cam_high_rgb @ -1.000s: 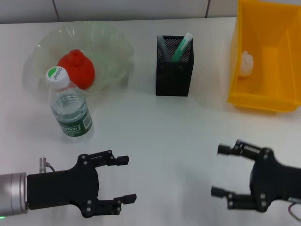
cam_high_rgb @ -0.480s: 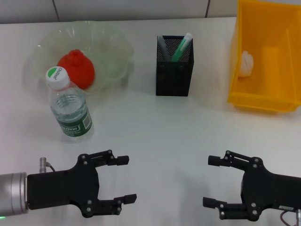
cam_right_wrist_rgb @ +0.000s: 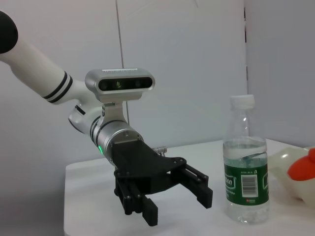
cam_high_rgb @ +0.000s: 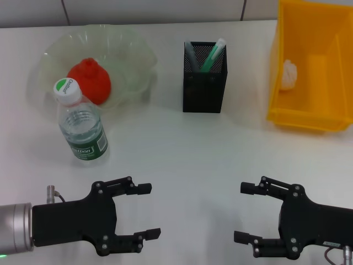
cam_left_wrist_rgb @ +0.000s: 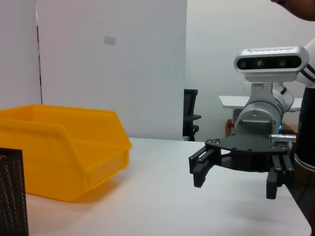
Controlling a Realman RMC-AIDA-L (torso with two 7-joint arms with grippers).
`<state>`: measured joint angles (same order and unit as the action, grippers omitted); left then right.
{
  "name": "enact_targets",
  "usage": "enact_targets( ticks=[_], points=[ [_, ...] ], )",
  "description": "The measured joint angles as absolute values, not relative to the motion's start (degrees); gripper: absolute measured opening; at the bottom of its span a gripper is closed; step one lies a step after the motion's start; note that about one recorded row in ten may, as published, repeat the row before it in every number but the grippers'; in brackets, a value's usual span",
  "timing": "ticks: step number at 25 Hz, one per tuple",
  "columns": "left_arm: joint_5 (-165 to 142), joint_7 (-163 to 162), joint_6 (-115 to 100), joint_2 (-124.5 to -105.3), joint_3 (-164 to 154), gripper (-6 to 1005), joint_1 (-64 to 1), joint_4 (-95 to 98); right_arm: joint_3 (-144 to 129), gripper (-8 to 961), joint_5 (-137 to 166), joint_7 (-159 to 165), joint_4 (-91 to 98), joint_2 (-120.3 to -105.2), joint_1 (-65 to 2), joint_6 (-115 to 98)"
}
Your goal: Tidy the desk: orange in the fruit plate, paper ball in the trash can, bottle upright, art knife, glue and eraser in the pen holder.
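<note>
both sets of jaws stand wide apart with nothing between them: left gripper [cam_high_rgb: 144, 211] low over the near-left desk, right gripper [cam_high_rgb: 248, 212] low over the near-right, both well clear of every object. moving out: bottle [cam_high_rgb: 80, 124] stands upright just in front of the fruit plate [cam_high_rgb: 132, 55], cap on. orange [cam_high_rgb: 90, 81] sits inside the plate, behind the bottle. pen holder [cam_high_rgb: 204, 84] mid-desk has a green-capped stick and a grey tool poking out; can't see an eraser in it or on the desk, likely hidden below the mesh rim. paper ball [cam_high_rgb: 289, 74] lies in the trash can [cam_high_rgb: 300, 118] at far right. judgement: every item looks placed, so the step in hand is parking the arms. do it well by keeping both grippers low and near, pulling straight back, and not swinging the left one toward the bottle, which would tip easily.
</note>
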<state>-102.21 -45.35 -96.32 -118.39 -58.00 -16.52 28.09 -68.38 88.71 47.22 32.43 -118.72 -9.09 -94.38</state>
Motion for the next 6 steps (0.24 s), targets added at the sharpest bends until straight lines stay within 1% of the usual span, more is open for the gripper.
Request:
enact_targets(
  ticks=[6],
  points=[
    [-102.21,-45.26,-96.32,-118.39,-57.02,785,-16.18,27.91,-68.11,846,88.61,47.15,32.42,-119.03,-9.03,-94.31]
  ],
)
